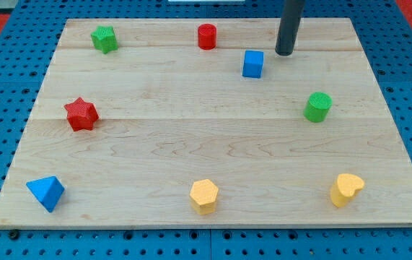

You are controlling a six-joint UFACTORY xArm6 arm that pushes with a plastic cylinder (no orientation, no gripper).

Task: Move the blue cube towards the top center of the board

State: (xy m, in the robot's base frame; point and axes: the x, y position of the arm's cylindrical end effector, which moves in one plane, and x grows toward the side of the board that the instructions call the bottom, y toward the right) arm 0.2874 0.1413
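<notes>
My tip (284,53) rests on the wooden board (191,144) near the blue cube (252,63).

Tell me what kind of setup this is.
Likely a lab tabletop pushing rig: a wooden board lies on a blue perforated bench, with small coloured blocks such as the blue cube scattered on it. My tip is just to the cube's upper right.

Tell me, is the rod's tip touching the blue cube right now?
Apart. The camera view shows bare wood between my tip and the blue cube; the tip sits just up and to the view's right of it.
</notes>
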